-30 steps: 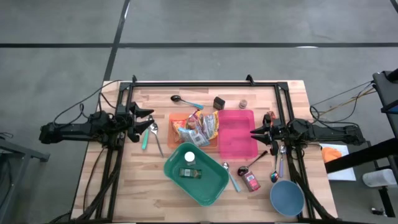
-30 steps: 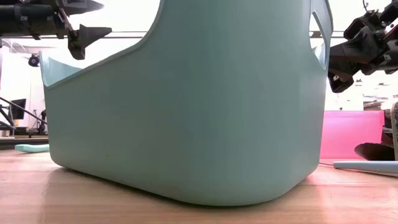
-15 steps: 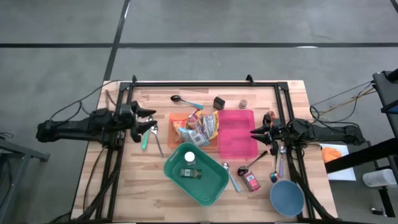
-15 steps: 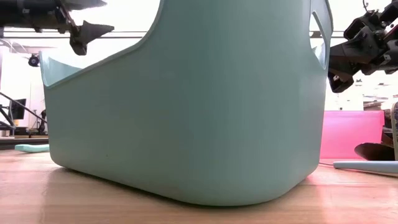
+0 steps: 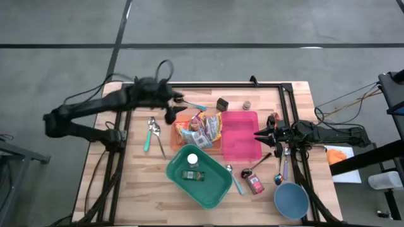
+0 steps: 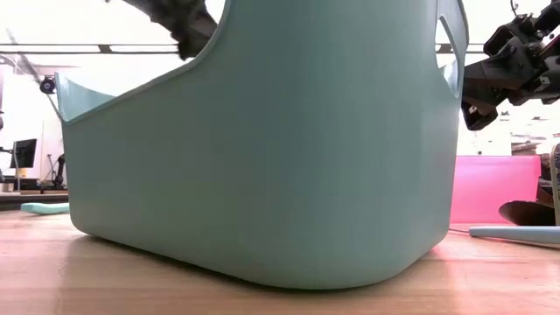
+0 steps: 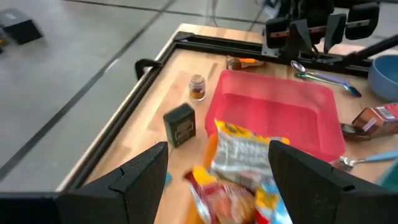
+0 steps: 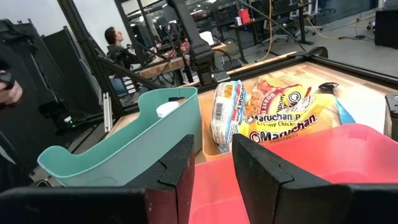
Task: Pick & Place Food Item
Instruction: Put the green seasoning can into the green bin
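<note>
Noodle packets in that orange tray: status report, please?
Left gripper open, above ramen packets. Packets untouched in orange tray. Right gripper idle beside pink bin. Nothing blocking.

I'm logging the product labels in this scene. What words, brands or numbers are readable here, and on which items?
"Maruchan": on the yellow ramen packet, printed twice, right wrist view.
"Creamy Chicken": partly readable beneath the brand on that packet.
Barcode on the silver packet beside it: digits too small to read.
Bottle in the green bin: label too small.
Red packet near the blue bowl: print too small.
</note>
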You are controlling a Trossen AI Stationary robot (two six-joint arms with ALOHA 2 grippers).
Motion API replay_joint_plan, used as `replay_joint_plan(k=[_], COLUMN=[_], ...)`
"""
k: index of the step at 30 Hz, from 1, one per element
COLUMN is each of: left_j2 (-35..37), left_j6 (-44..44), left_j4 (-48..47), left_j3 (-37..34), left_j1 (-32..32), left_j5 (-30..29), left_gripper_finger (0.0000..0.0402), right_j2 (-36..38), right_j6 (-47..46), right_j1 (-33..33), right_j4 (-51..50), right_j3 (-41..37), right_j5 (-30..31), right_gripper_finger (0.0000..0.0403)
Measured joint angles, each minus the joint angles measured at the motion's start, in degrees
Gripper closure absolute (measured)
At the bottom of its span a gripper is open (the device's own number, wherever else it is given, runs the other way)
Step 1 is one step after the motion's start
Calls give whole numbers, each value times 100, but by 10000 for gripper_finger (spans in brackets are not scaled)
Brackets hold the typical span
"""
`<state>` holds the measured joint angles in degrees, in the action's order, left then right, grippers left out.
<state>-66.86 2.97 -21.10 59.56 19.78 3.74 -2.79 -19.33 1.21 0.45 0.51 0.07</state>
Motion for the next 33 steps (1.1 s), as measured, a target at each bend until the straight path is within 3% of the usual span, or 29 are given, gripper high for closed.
replay_joint_plan(k=[6,15,33], left_j2=[-1540,-3130,-5241], left_j6=[460,1326,2009], left_j4=[-157,-348,-914], left_j3=[1209,2434,4007], left_j1=[585,843,896], left_j5=[998,1854,2039], left_gripper_finger=[120,120,120], right_j2=[0,0,4], right_j6=[0,0,0], right_j1=[0,0,-1], right_j4=[0,0,0], right_j3=[-2,-2,-1], right_j5=[0,-2,-1], right_gripper_finger=[296,296,296])
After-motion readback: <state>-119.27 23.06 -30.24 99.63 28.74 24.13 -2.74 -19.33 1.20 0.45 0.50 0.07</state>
